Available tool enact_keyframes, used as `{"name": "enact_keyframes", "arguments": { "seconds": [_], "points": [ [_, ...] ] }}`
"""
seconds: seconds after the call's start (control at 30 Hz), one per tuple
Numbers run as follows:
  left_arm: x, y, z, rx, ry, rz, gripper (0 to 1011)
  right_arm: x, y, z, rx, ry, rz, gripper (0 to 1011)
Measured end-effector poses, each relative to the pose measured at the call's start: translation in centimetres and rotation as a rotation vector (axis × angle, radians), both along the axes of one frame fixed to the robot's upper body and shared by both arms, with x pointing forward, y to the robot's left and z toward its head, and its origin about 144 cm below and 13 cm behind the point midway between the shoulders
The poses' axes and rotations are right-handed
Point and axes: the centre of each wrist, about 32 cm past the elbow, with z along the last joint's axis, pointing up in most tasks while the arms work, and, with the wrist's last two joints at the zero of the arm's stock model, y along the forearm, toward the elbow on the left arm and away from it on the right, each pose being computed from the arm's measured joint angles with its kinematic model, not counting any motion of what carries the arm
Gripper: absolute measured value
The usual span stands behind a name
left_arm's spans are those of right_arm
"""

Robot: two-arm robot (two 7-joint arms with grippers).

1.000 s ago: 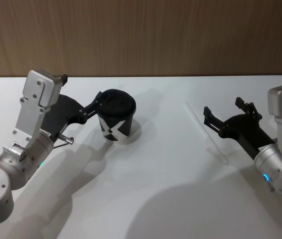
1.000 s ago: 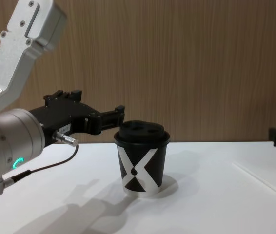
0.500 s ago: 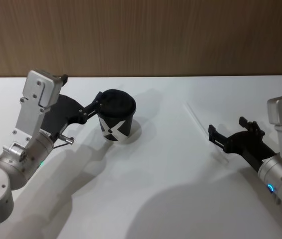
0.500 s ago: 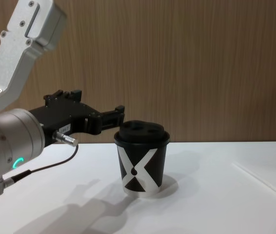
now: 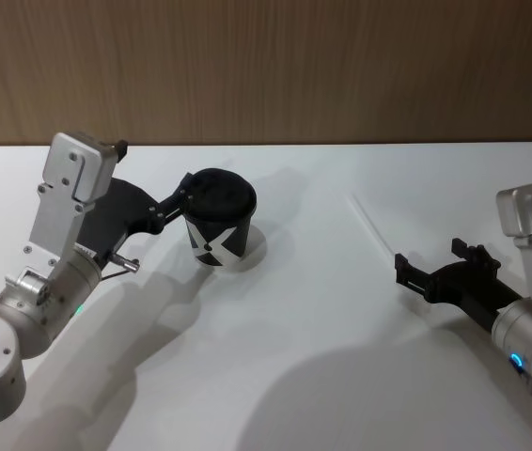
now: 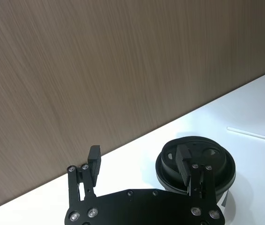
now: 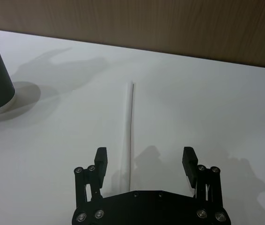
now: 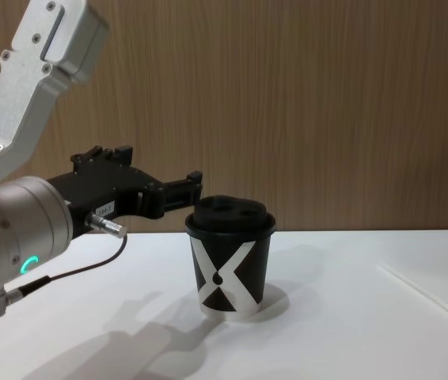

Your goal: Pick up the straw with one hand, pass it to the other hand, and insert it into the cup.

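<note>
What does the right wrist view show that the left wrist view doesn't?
Right wrist: the open right gripper, with the straw lying flat on the table and running between its fingers. Left wrist: the open left gripper, one finger in front of the lid of the cup. Both: cup, straw, table, wood wall.

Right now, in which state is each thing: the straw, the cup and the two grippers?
straw: lying flat on the table, not held.
cup: upright, domed lid on, no straw in it.
left gripper: open, empty, close beside the cup's lid.
right gripper: open, empty, lined up with the straw's near end.
</note>
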Motion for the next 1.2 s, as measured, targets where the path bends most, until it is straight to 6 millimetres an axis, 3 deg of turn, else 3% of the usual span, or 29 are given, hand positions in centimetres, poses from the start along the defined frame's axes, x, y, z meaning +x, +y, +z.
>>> {"name": "enact_keyframes", "arguments": {
  "seconds": [1.2],
  "points": [
    [0.0, 0.0, 0.0, 0.0, 0.0, 0.0, 1003, 1.3, -0.2, 0.7, -0.069, 0.12, 0.068, 1001]
  ]
}}
